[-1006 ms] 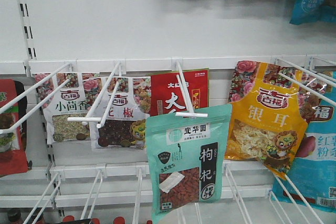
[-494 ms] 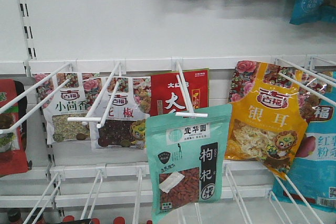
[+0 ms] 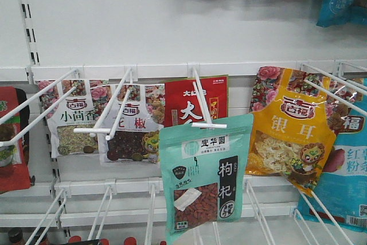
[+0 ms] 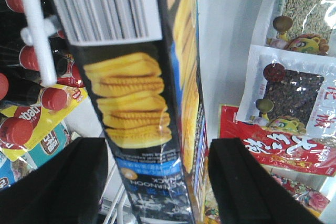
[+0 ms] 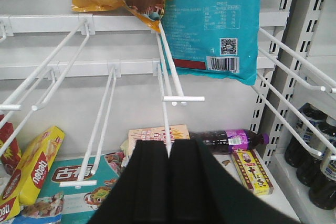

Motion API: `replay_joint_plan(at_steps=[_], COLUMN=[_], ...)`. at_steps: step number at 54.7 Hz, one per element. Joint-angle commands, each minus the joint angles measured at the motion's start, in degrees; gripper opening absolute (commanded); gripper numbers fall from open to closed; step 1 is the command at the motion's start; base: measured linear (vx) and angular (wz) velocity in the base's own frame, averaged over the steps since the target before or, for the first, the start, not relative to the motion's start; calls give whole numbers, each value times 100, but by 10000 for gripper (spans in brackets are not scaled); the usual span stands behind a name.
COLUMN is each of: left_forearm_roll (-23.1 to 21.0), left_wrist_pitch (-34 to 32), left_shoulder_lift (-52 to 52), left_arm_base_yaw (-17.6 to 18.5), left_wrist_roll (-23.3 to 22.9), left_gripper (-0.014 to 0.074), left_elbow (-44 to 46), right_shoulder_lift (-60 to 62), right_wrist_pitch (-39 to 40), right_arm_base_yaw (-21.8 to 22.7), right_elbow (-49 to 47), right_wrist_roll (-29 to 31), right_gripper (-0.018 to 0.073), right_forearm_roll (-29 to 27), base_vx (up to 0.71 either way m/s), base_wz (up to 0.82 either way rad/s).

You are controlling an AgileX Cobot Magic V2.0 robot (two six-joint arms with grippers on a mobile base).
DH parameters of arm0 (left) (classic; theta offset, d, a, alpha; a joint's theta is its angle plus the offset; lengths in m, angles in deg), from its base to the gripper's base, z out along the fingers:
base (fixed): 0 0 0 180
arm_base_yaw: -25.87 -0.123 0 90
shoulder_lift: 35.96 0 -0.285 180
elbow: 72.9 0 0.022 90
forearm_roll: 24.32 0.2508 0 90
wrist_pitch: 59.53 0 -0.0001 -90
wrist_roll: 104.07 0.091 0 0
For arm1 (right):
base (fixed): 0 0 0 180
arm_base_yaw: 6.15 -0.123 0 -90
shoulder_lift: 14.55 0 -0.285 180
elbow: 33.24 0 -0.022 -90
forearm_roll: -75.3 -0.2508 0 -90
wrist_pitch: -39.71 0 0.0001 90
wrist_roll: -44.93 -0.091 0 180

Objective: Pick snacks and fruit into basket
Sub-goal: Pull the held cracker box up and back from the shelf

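front view: the mint-green pouch (image 3: 205, 179) hangs at a peg hook (image 3: 209, 124) tip, wire pegs close on both sides. it looks light, floppy and slick, so pinch a lower side edge.
left wrist view: the left gripper (image 4: 157, 150) is spread wide, with a cracker box (image 4: 142, 103) between the jaws.
right wrist view: the right gripper (image 5: 168, 153) is clenched and empty, with bare pegs (image 5: 184, 98) ahead.

You face a white back panel (image 3: 114, 21) with slotted uprights (image 3: 23, 4), wire peg hooks (image 3: 209, 124), a bottom shelf (image 5: 278, 203), evenly lit.

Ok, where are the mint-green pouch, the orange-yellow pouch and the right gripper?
mint-green pouch (image 3: 200, 173): front view, panel above berry window.
orange-yellow pouch (image 3: 291, 133): front view, yellow area under logo.
right gripper (image 5: 168, 148): right wrist view, seam between shut fingertips.
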Motion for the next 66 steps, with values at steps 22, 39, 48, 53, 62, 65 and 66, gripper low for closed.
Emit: replay_joint_plan(at_steps=[22,39,48,53,62,65,66], left_forearm_roll=[1488,1476,1462,1435,1268,1190,1172], left_wrist_pitch=[-2278,-3192,-3226,-3226,-3198,-3198,-3198], left_shoulder_lift=[1290,2004,2045,2045,2045,2045,2045], left_arm_base_yaw=[42,22,22,22,22,22,22], left_wrist_roll=[-1725,-1823,-1905,-1902,-1841,-1740,-1701], left_gripper=[528,486,486,486,486,486,486], left_elbow=[195,195,195,195,195,195,195], right_shoulder_lift=[86,86,86,86,86,86,86], right_wrist_pitch=[483,483,483,483,483,483,483], right_arm_base_yaw=[13,13,13,13,13,13,13], right_elbow=[51,51,51,51,51,51,51], right_wrist_roll=[58,58,58,58,58,58,58], right_gripper=[-10,-10,-10,-10,-10,-10,-10], right_forearm_roll=[30,30,30,30,30,30,30], base_vx=[0,0,0,0,0,0,0], base_wz=[0,0,0,0,0,0,0])
